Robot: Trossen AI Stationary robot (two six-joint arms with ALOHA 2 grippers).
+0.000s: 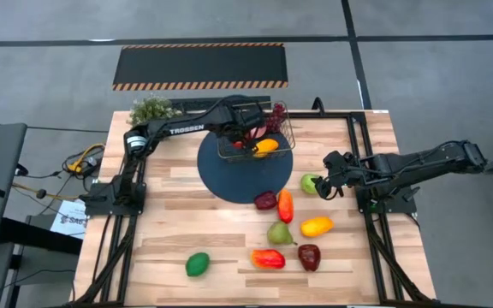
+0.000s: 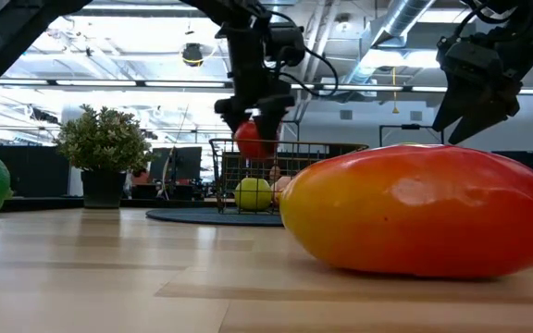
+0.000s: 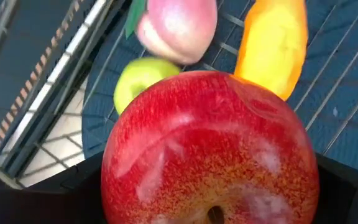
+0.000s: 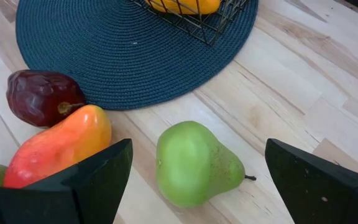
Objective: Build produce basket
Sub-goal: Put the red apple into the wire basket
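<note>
My left gripper [image 1: 248, 135] hangs over the wire basket [image 1: 291, 137] on the round blue mat [image 1: 229, 180], shut on a red apple [image 3: 210, 149]. A peach [image 3: 178, 28], a green apple [image 3: 135, 84] and a yellow-orange piece [image 3: 272, 43] lie in the basket below it. My right gripper [image 1: 328, 175] is open well above the table at the right of the mat. Its fingers hover well above a green pear [image 4: 194, 163] that lies on its side on the wood, and they do not touch it. My left gripper pinches the red apple by its two opposite sides [image 3: 114, 180] between its two fingers, slanting down from above. The stem dimple [image 3: 215, 214] faces back toward the wrist. The apple [image 2: 252, 139] is lifted clear, over the basket's open top and above the fruit inside.
Loose produce lies on the wood toward the near right: a dark red piece [image 1: 265, 200], an orange-red pepper [image 1: 286, 205], a green pear [image 1: 279, 233], a yellow-orange mango [image 1: 316, 226], a red-orange piece [image 1: 267, 257], a dark apple [image 1: 309, 257] and a lime [image 1: 197, 263]. A potted plant [image 1: 151, 109] stands far left.
</note>
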